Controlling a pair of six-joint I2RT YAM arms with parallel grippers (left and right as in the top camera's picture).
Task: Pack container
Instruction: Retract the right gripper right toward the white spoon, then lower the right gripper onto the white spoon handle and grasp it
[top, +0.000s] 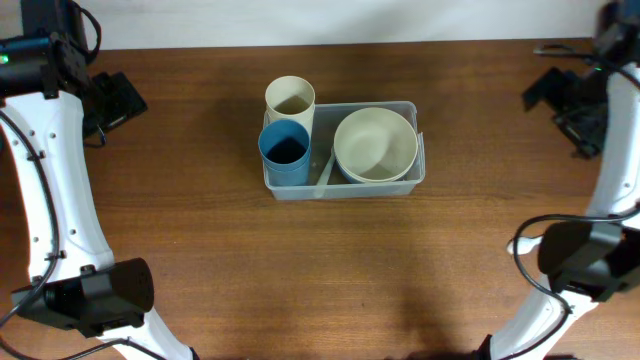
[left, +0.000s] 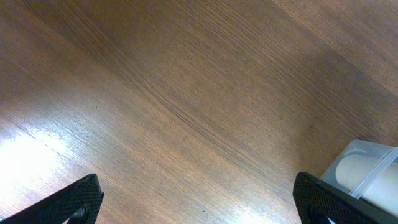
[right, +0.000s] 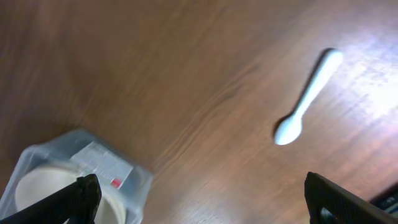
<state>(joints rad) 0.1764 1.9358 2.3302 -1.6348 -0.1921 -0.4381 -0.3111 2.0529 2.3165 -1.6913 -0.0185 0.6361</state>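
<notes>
Container (top: 345, 190): clear plastic bin, sits mid-table, slightly to the far side, long side running left-right. Both arms are well apart from it, at the far corners.

Packing looks mostly done. Inside it:
- cream cup (top: 290, 98), upright, far-left corner
- blue cup (top: 285, 148), upright, near-left, touching the cream cup
- cream bowl (top: 375, 143), fills the right half, mouth up
- a thin pale strip between blue cup and bowl; can't tell if it is a utensil or part of the bin

Left to do, as a judgement: a white spoon (right: 308, 96) lies loose on the wooden table (top: 200, 250), seen by the right wrist camera, well apart from the bin's corner. It probably belongs in the bin. No other loose items are visible. No lid is in view, so I can't say whether closing is part of the job.

Left gripper (left: 199, 199): jaws spread wide, tips at opposite edges of its wrist view. Only bare table shows between them, and it holds and touches nothing. A corner of the bin shows at the right edge of that view, clear of the fingers.

Right gripper (right: 205, 196): jaws also spread wide. Nothing is between them and there's no contact with anything. It hangs above the table with the bin's corner under the left finger side and the spoon off toward the right finger side. The frame is a bit blurred.
</notes>
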